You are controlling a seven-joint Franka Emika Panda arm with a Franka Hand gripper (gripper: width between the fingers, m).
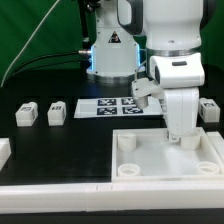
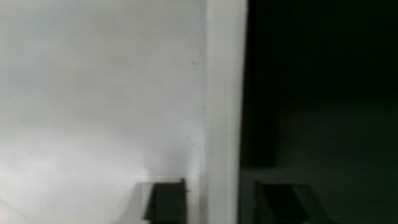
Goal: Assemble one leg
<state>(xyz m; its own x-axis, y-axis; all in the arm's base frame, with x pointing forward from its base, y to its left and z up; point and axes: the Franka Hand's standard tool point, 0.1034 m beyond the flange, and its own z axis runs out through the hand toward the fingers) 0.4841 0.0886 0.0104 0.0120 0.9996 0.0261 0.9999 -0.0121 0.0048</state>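
Observation:
The large white panel (image 1: 165, 160) lies flat at the front of the table. My gripper (image 1: 185, 138) reaches down onto its far rim near the exterior view's right. In the wrist view the gripper (image 2: 221, 188) straddles the panel's raised rim (image 2: 221, 90), one dark finger (image 2: 167, 205) over the white panel face and the other over the dark table, both close against the rim. Small white legs with square tags lie loose: two (image 1: 25, 115) (image 1: 57, 112) at the exterior view's left and one (image 1: 210, 110) at its right behind the arm.
The marker board (image 1: 112, 107) lies flat at the table's middle, just behind the panel. A white block (image 1: 3, 152) shows at the exterior view's left edge. A raised white ledge (image 1: 60, 200) runs along the front.

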